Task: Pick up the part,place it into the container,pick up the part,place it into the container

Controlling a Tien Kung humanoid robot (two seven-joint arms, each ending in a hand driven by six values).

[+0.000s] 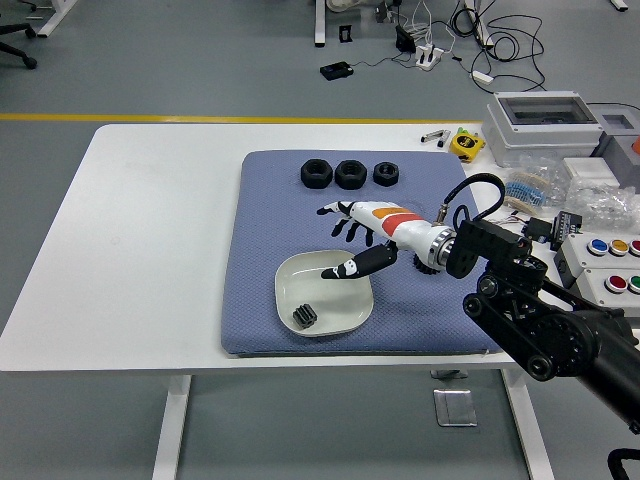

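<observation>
Landmark: the white container [325, 305], sitting on the blue mat [260, 250] toward the near edge of the bench [150, 230].
Part in the container: one small black part [305, 317] lies inside it, in its near-left portion; I judge the first placement done.
Part to fetch: one black gear sits on the mat, right of the container, partly hidden under my right wrist.
Direction for my next move: from my right robot hand [352, 238] the gear lies to the right.
Row of three black nuts beyond the container: runs left to right, parallel to the container's far rim.
Which arm: only my right arm is over the bench; my left is out of view.
My right robot hand: released, fingers spread and holding nothing, poised above the container's far-right rim; whether one fingertip grazes the rim I cannot tell.
Next call: I expect a reach away from the container toward the gear, then closing on it.
</observation>
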